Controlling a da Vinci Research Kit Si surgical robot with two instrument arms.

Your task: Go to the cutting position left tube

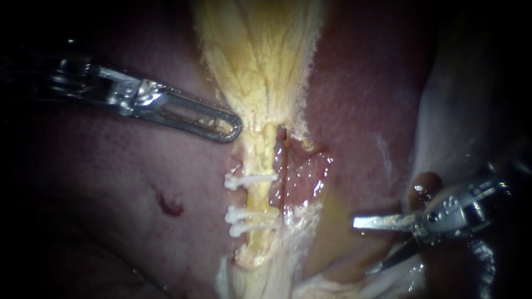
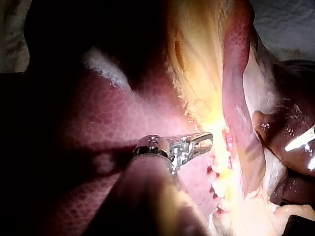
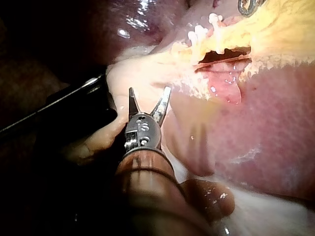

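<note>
The left tube (image 1: pixel 259 158) is a pale yellow strand running down the middle of the endoscope view. It carries one white clip (image 1: pixel 249 180) above and two white clips (image 1: pixel 250 219) close together below. My right instrument (image 1: pixel 363 246) comes in from the right with its two blades open, well to the right of the tube and touching no tube. In the right wrist view its open blades (image 3: pixel 149 93) point toward the clips (image 3: pixel 209 27). My left instrument (image 1: pixel 221 124) lies with slotted jaws shut, tip just left of the yellow tissue above the clips.
Yellow fibrous tissue (image 1: pixel 260 55) fans upward from the tube. A reddish strand (image 1: pixel 284 166) and raw wet tissue (image 1: pixel 302 177) lie just right of it. Dark red liver (image 1: pixel 111 182) surrounds everything, with pale white tissue (image 1: pixel 443 111) at the right.
</note>
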